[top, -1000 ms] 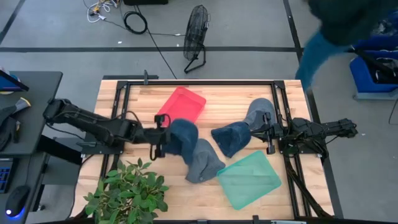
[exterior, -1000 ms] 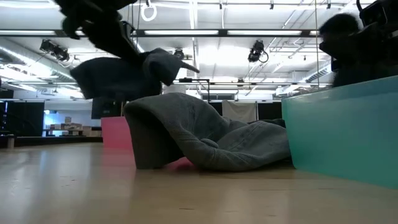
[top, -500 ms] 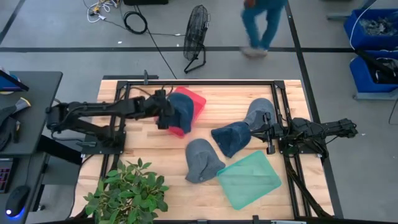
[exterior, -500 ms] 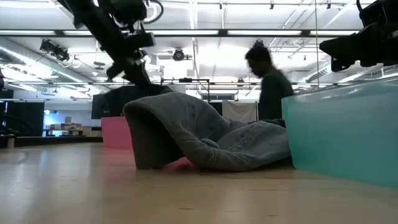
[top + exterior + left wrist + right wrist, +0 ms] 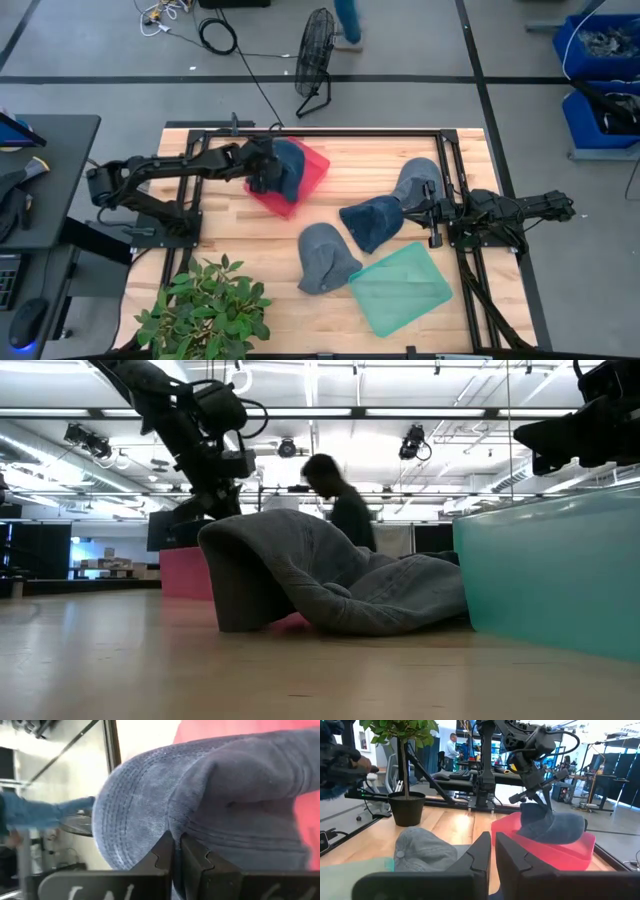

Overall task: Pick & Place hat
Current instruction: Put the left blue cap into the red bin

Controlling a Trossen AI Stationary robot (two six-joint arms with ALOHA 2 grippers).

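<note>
My left gripper (image 5: pixel 262 172) is over the red tray (image 5: pixel 318 166) near the table's far edge, shut on a dark blue denim hat (image 5: pixel 288 166). In the right wrist view that hat (image 5: pixel 552 827) sits down in the red tray (image 5: pixel 580 847) under the left arm. A grey hat (image 5: pixel 325 258) lies crown up at the table's middle. Two more hats, a blue one (image 5: pixel 370 220) and a grey-blue one (image 5: pixel 415 180), lie beside my right gripper (image 5: pixel 427 213). That gripper waits at the right edge, shut, and I see nothing between its fingers (image 5: pixel 485 851). My left gripper pinches a fold of the blue hat's cloth (image 5: pixel 176 822) between its two shut fingers (image 5: pixel 162 851). It comes slanting down from the table's left side. The hat hangs below the fingers, and its lower part (image 5: pixel 555 834) lies inside the red tray.
A teal tray (image 5: pixel 400 288) sits at the near right and a potted plant (image 5: pixel 205 310) at the near left corner. A black frame (image 5: pixel 320 130) borders the table. A person (image 5: pixel 340 510) walks in the room behind, near a floor fan (image 5: pixel 315 45).
My left gripper has carried the blue hat from beside the grey hat at the table's middle toward the far edge, and has lowered it into the red tray while staying shut on it. A person has walked across behind the table.
</note>
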